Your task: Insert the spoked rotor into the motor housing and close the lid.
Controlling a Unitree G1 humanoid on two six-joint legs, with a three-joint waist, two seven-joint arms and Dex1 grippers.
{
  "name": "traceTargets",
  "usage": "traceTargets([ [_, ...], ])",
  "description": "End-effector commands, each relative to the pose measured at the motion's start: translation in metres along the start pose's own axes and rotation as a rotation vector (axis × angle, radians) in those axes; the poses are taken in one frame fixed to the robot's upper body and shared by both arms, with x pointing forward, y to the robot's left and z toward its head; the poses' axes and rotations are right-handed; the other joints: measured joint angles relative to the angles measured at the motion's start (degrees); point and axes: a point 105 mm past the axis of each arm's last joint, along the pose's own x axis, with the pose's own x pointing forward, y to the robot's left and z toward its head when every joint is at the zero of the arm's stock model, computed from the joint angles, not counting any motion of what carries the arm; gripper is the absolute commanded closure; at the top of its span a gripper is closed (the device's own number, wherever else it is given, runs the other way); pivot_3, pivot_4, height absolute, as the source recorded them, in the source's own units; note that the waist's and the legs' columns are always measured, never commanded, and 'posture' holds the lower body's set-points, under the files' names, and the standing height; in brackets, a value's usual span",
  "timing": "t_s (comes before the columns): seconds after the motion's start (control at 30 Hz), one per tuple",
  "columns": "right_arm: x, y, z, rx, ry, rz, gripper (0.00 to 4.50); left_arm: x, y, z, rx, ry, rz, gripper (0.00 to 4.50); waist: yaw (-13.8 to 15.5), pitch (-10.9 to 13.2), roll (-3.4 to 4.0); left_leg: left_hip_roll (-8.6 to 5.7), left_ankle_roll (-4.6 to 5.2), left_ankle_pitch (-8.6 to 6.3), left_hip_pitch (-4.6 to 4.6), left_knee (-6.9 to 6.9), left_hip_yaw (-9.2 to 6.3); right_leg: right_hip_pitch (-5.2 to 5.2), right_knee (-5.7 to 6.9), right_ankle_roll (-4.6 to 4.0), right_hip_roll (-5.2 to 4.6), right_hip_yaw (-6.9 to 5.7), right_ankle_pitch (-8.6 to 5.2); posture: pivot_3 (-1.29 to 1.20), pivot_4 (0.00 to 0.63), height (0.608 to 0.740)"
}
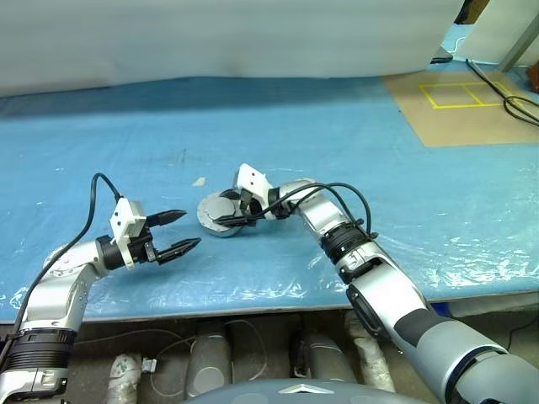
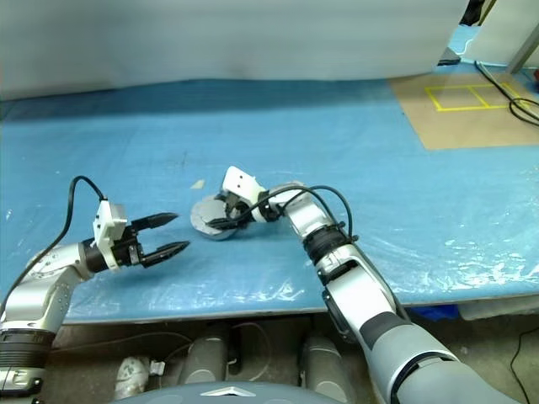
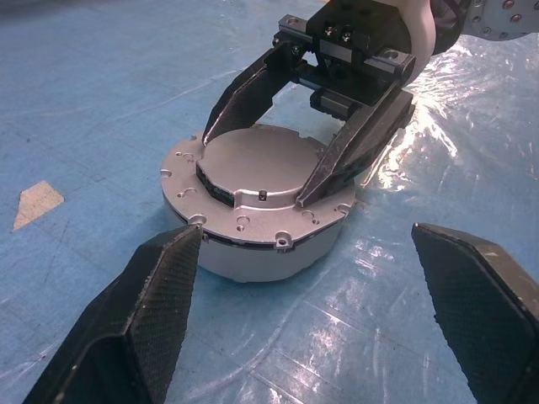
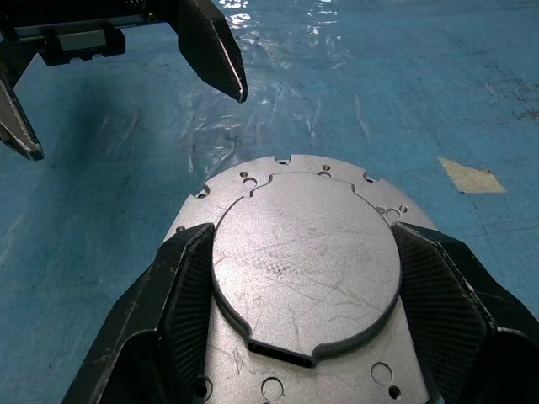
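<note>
Apparently the lid already sat on the motor housing; the right gripper clasped its raised centre, the left gripper stood open nearby.

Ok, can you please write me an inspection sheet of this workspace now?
Surface: blue plastic-covered table, wrinkled at the front edge.
Job's things: round silver-grey metal motor housing, flat closed face up.
Clutter: small pale scrap beside the housing.
Grippers: left tool open, apart from the housing; right tool with fingers against both sides of the raised disc.
Cables: black wrist cable; black arm cable; black floor cables.
Surroundings: white sheet behind; brown mat with yellow tape squares.
</note>
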Motion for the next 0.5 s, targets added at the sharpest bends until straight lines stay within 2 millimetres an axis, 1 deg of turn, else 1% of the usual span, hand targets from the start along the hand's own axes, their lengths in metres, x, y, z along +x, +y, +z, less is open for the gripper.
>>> traceTargets([
  [0.03,0.001,0.009,-0.017,-0.015,0.061,0.036,1.54,0.002,-0.003,0.007,0.033,-0.012,-0.017,0.26,0.0,0.0,0.0,0.0,0.0,0.0,0.0,0.0,0.0,0.0,0.0,0.0,0.0,0.0,0.0,0.0,0.15,0.74],
  [0.17,0.001,0.011,-0.024,0.001,0.077,0.046,1.54,0.003,-0.004,0.006,0.032,-0.011,-0.021,0.26,0.0,0.0,0.0,0.01,0.0,0.0,0.03,0.0,0.0,0.01,0.0,0.0,0.01,0.0,0.0,0.0,0.15,0.74],
  [0.27,-0.003,0.008,-0.011,0.172,0.004,0.078,1.54,0.003,-0.004,0.007,0.032,-0.013,-0.022,0.26,0.0,0.0,0.0,0.0,0.01,-0.01,0.04,0.0,0.0,0.04,0.0,0.0,0.0,0.0,0.0,0.0,0.15,0.74],
  [0.3,-0.005,0.005,-0.005,0.194,-0.019,0.076,1.54,0.003,-0.004,0.007,0.032,-0.013,-0.022,0.26,0.0,0.0,0.0,0.0,0.02,-0.01,0.03,0.0,0.0,0.04,0.0,0.0,0.0,0.01,0.0,0.0,0.15,0.74],
  [0.4,-0.01,-0.003,0.004,0.198,-0.041,0.051,1.54,0.003,-0.005,0.006,0.03,-0.012,-0.026,0.26,0.0,0.0,0.0,0.0,0.19,-0.12,0.02,0.0,0.0,0.04,-0.01,0.0,0.01,0.0,0.0,0.0,0.15,0.74],
  [0.5,-0.011,-0.003,0.011,0.167,-0.051,0.061,1.54,0.004,-0.005,0.005,0.03,-0.008,-0.031,0.26,0.1,0.0,0.01,0.01,0.19,-0.12,0.01,-0.01,0.0,0.01,-0.01,-0.01,0.01,-0.01,0.0,0.0,0.15,0.74],
])
